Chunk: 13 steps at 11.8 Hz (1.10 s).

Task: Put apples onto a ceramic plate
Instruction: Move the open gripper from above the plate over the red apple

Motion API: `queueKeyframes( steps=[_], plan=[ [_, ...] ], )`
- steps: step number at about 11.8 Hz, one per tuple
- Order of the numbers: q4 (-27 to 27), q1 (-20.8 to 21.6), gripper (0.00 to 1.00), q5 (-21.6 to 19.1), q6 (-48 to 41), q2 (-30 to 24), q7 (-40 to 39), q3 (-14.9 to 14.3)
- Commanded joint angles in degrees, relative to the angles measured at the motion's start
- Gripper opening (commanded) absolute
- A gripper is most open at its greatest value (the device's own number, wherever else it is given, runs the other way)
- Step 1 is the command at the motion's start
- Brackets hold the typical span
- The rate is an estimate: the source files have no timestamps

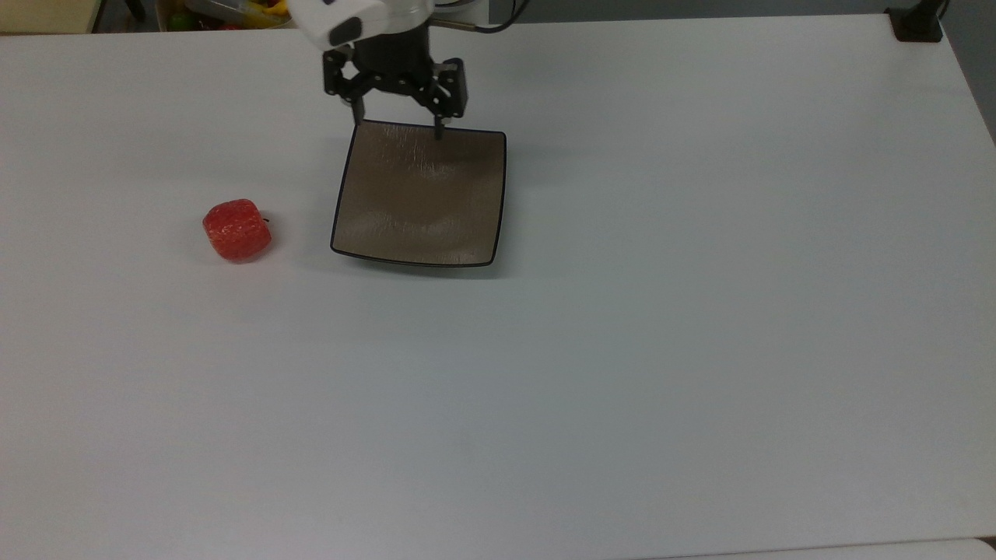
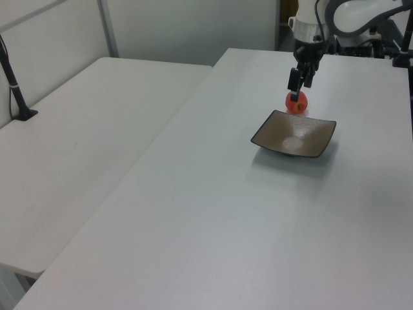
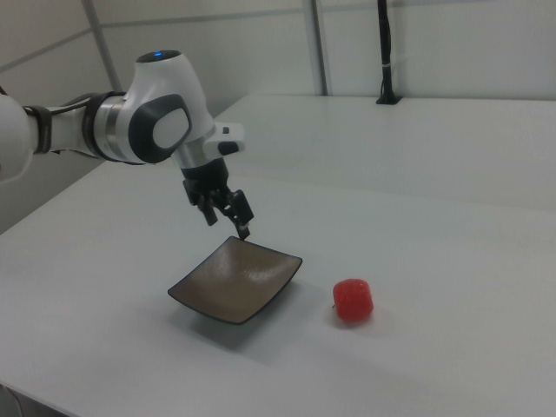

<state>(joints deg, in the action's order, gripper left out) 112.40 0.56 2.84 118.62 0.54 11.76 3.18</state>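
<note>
A small red apple point(image 1: 237, 229) lies on the white table, well off the top view's left of the plate and touching nothing. The square glossy brown ceramic plate point(image 1: 420, 202) with its thin black rim holds nothing. My gripper point(image 1: 398, 127) hangs open and empty above the plate's far edge, toward its far-left corner in the top view. In the right view the gripper point(image 3: 228, 224) hovers just over the plate's point(image 3: 236, 280) back corner, with the apple point(image 3: 354, 299) to the right view's right. In the left view the gripper point(image 2: 299, 82) stands in front of the apple point(image 2: 297, 104), behind the plate point(image 2: 294, 134).
A bin of mixed fruit point(image 1: 233, 11) sits past the table's far edge at the top view's left. A black post base point(image 1: 918, 23) stands on the far right corner. A second white table point(image 2: 77, 142) adjoins on the left view's left.
</note>
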Motion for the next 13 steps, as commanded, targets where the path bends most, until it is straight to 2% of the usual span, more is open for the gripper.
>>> queueKeyframes(
  steps=[1, 2, 4, 6, 11, 13],
  plan=[
    [-0.2, -1.2, 1.00, -0.3, 4.3, -0.4, 0.4, -4.0],
    [-0.2, -1.7, 1.00, -0.5, 6.7, -0.1, 3.3, -5.9],
    [-0.2, -3.3, 1.00, -0.5, 9.7, 1.4, 9.7, -7.0],
    [0.1, -3.4, 1.00, -0.6, 12.7, 2.8, 16.4, -9.9],
    [0.0, -4.0, 1.00, 0.1, 19.2, 10.0, 30.9, -11.5],
    [-0.1, -4.2, 1.00, 0.3, 19.9, 11.9, 31.4, -11.7]
  ],
)
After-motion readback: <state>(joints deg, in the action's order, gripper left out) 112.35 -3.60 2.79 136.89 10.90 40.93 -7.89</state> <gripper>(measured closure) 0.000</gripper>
